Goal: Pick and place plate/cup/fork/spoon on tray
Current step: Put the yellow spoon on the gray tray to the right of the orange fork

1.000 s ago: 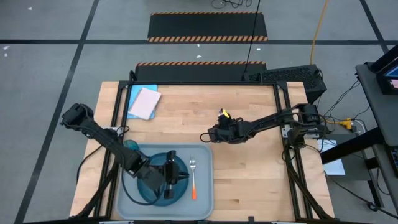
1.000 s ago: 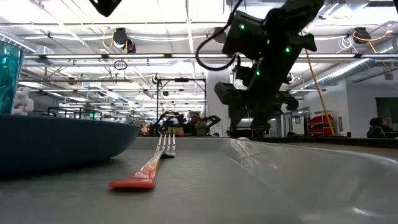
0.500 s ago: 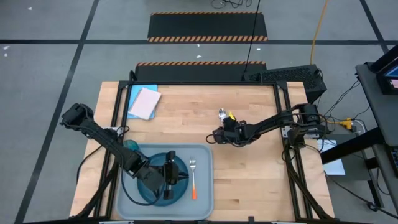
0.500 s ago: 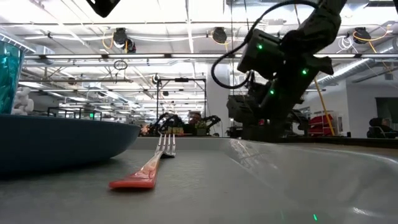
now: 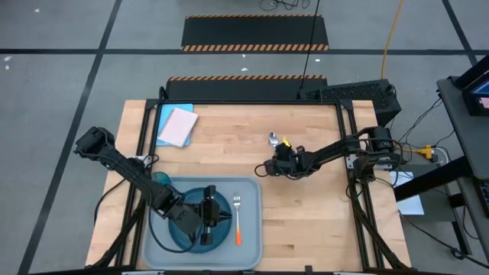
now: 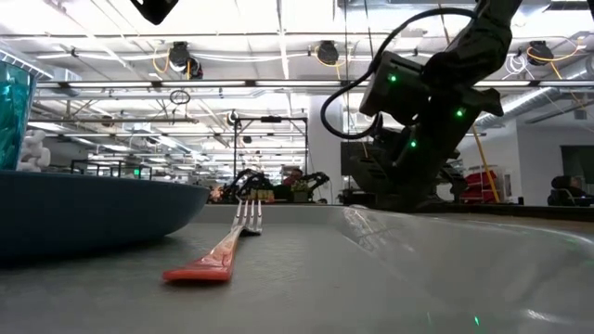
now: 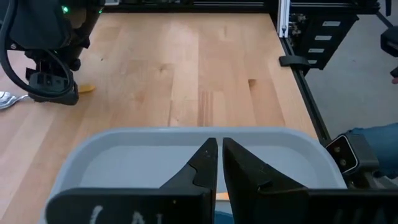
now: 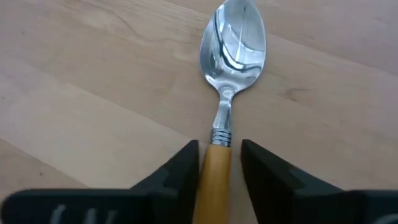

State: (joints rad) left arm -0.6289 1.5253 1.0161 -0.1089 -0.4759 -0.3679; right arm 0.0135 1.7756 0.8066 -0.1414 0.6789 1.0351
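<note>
Right wrist view: the right gripper (image 8: 219,171) is down on the wooden table (image 5: 306,206), its two dark fingers (image 8: 180,168) straddling the light orange plastic handle of the silver-bowled spoon (image 8: 229,74); whether they pinch it I cannot tell. The left gripper (image 7: 216,163) hangs clenched, holding nothing, over the pale grey-blue rectangular tray (image 5: 252,248), which carries the round dark teal plate (image 5: 179,229) and red-orange-handled fork (image 5: 238,221)
</note>
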